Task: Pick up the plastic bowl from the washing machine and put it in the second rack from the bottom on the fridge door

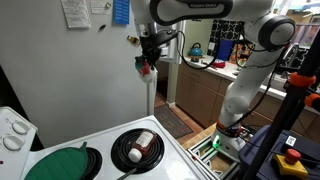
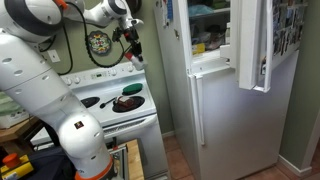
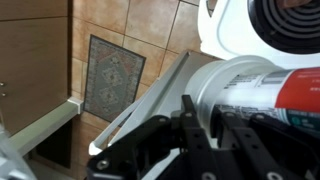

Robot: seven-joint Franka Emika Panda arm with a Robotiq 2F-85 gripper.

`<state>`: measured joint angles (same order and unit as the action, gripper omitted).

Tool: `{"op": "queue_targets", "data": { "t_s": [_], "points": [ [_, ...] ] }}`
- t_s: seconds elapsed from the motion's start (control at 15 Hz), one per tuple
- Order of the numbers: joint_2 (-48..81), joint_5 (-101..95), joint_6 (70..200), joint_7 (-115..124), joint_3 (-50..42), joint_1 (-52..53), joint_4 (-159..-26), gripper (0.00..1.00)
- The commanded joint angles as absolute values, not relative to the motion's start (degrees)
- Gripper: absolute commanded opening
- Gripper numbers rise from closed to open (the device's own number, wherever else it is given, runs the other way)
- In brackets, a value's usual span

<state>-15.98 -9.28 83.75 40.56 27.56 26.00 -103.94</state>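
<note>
Whitish with red and green bits, the bowl seems pinched in the gripper, too small and finger-hidden to make out fully.

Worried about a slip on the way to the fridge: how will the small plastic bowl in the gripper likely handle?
The plastic bowl looks small beside the gripper, so probably light. In the wrist view its side appears smooth and rounded, so it may slip or rotate.

Brown tile floor fills upper left of wrist view, patterned rug lying on it; wooden cabinets under cluttered countertop centre-right in an exterior view.
</note>
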Motion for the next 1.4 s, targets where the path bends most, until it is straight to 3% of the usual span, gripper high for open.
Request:
{"op": "queue_targets", "data": {
  "t_s": [0.0,0.07,0.13,0.47,0.53,1.33],
  "points": [
    [-21.69,-15.04,76.97,41.37,29.03,22.13,-103.13,0.03],
    [-22.95,-16.25,76.93,42.94,29.13,21.03,-103.16,0.03],
    [-20.43,-13.52,78.61,40.67,29.32,21.64,-102.74,0.12],
    [-22.66,-14.74,78.26,41.42,29.45,19.95,-102.86,0.12],
    [-22.59,-14.76,78.26,41.56,29.52,19.92,-102.89,0.03],
    [-25.02,-30.31,77.19,51.01,26.32,9.1,-98.17,0.03]
  ]
}}
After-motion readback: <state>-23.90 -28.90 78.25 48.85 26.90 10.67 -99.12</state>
